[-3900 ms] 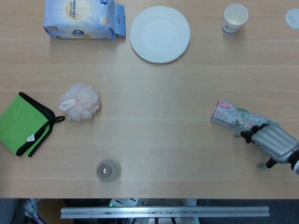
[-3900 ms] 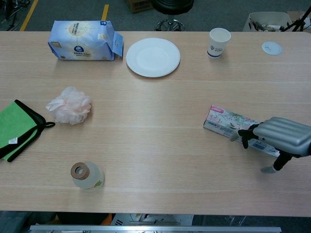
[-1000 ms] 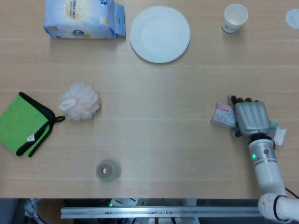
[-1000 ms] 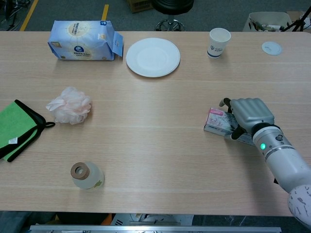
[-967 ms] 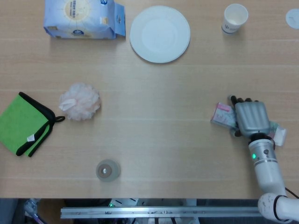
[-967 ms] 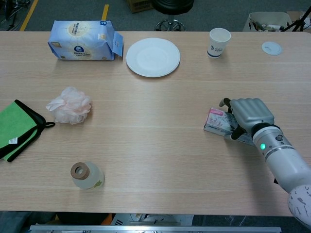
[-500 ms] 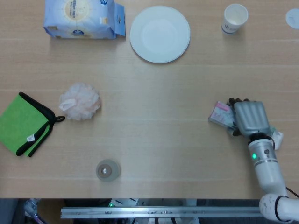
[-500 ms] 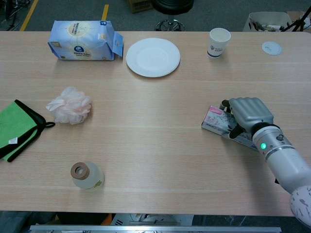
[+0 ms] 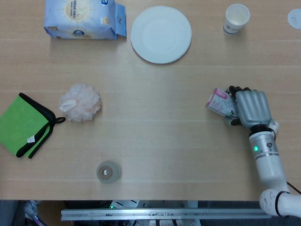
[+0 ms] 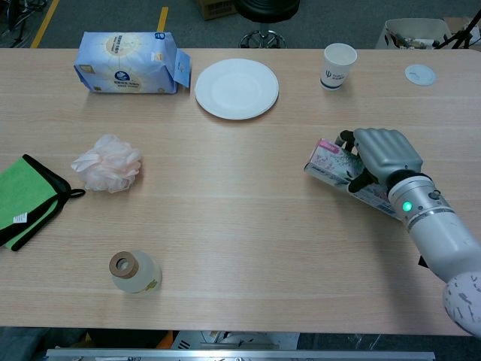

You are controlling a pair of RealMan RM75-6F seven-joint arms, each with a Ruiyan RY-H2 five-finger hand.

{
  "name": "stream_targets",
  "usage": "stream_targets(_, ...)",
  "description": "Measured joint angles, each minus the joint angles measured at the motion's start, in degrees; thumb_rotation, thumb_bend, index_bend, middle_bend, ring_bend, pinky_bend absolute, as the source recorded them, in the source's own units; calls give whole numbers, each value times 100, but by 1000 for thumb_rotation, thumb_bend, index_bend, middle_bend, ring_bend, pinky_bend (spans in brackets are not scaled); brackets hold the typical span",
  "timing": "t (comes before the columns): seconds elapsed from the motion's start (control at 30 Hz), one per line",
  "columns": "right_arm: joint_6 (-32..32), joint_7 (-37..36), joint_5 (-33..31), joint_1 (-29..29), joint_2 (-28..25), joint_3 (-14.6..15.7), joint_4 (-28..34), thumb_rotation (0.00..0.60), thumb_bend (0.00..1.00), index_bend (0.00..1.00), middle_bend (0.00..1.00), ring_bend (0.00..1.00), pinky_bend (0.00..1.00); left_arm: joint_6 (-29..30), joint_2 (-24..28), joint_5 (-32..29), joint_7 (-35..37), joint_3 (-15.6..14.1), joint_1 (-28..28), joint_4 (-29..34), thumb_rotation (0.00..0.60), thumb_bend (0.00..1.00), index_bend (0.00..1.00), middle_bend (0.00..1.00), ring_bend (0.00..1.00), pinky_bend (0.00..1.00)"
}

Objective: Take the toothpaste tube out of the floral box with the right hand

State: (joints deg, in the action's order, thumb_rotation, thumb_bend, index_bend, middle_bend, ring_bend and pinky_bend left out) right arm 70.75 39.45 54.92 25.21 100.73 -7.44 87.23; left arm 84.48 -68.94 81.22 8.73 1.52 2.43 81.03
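My right hand (image 9: pixel 253 108) (image 10: pixel 384 156) grips the floral box (image 9: pixel 217 101) (image 10: pixel 328 162), a long pink-ended carton with a flower print. The box is lifted off the table at the right side, its pink end pointing left. Most of the box is hidden under the hand and wrist. A white end (image 9: pixel 273 127) shows by the wrist. The toothpaste tube itself is not visible. My left hand appears in neither view.
A white plate (image 9: pixel 161 34) and a blue tissue pack (image 9: pixel 82 19) lie at the far edge, a paper cup (image 9: pixel 236 18) at the far right. A pink bath puff (image 9: pixel 80 102), a green cloth (image 9: pixel 22 125) and a small jar (image 9: pixel 108 172) sit on the left half.
My right hand swung from beside the box to over it, took hold, and has carried it up and slightly left off the table over the last second.
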Motion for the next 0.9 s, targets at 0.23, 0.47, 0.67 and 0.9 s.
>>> stream_targets(0.23,-34,-337,329,110,218,-91,-449,600,206,411,474,428,531,1,4,-11,11,-2,10,-1,600,10,425,381,344,569)
stream_targets(0.47,92,-878,884,155,490,-102,-981,600,206,412,474,428,531,0,2,-26,47,-2,24,-25,600,10,425,381,344,569)
stream_targets(0.67,390,-1613,1456,139,708,-131,-1389,600,237,411,474,428,531,-7,3,-25,49,-2,22,-27,600,10,425,381,344,569)
stream_targets(0.9,747,-2343,1971,95,968,-186,-1912,600,238,412,474,428,532,-28,-3,-36,26,-5,19,-17,600,10,424,381,344,569)
